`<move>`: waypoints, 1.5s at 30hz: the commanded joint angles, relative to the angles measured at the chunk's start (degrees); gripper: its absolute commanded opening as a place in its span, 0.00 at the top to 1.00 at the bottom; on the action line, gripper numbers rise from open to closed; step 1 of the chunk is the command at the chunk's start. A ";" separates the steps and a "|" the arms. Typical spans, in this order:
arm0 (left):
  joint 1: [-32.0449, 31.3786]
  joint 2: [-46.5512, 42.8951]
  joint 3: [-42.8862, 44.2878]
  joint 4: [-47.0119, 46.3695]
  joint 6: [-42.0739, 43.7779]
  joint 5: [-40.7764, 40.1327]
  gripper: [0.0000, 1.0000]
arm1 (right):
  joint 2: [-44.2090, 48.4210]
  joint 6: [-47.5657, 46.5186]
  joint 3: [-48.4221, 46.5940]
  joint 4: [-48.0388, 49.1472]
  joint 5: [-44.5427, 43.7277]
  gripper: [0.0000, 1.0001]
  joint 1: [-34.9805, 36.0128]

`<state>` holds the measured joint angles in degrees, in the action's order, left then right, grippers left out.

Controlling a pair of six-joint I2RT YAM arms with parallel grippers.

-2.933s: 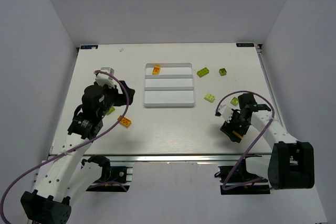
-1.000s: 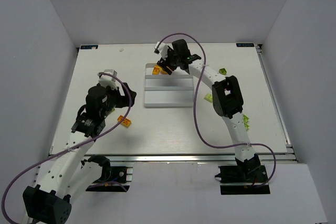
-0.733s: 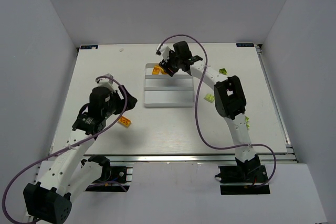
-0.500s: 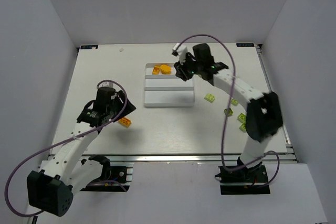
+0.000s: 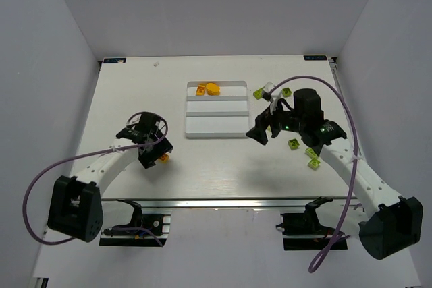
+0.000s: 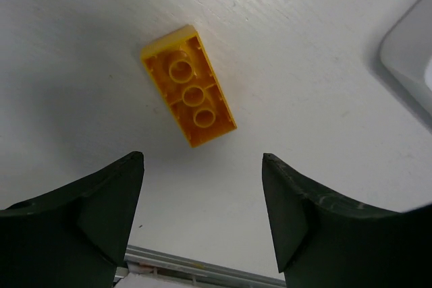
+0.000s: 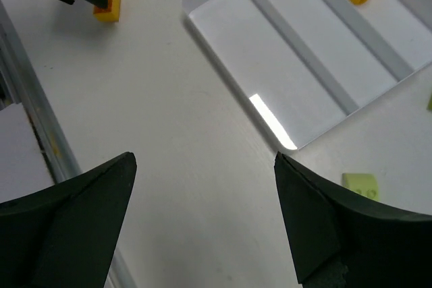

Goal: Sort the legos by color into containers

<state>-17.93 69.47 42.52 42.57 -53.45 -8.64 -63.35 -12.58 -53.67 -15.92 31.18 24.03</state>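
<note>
Left gripper (image 6: 202, 160): fingers spread, nothing between them. It has dropped since the earlier views and now hangs just above the loose orange brick.
Orange brick (image 6: 189, 85): on the table left of the tray and well apart from it. It appears to lie underside up and sits diagonal to the fingers. Nothing touches it.
Tray (image 5: 229, 126): the far compartment now holds two orange pieces (image 5: 212, 88), side by side at its left end. It held one a few seconds ago. The middle and near compartments are bare.
Right gripper (image 7: 206, 156): spread and empty. A second ago it was over the far compartment. It has since pulled back to just off the tray's right side.
Green bricks (image 5: 293, 143): all loose on the table, all but one right of the tray, some beside the right arm. None are sorted.
Finding: one orange delivery has just been completed, and orange has taken the far compartment.
Step in hand: you are likely lining up the left grasp. The brick's skew suggests turning the wrist before closing.
Remaining: this orange brick and every green one, so the task is at an early stage.
</note>
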 commanded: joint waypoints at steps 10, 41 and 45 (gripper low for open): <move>-0.26 11.91 1.94 -8.11 -3.50 -4.89 0.26 | 13.34 6.51 7.35 0.45 6.96 0.13 -3.11; -9.74 58.58 78.50 -8.52 65.54 26.15 1.00 | 14.57 6.87 10.52 3.79 0.64 0.90 -8.30; -11.42 60.25 78.33 -13.99 72.95 23.59 0.96 | 14.14 6.78 10.69 3.97 0.37 0.89 -8.65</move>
<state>-27.66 132.77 117.58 32.36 7.60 15.92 -49.15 -5.76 -43.22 -14.59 32.01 15.79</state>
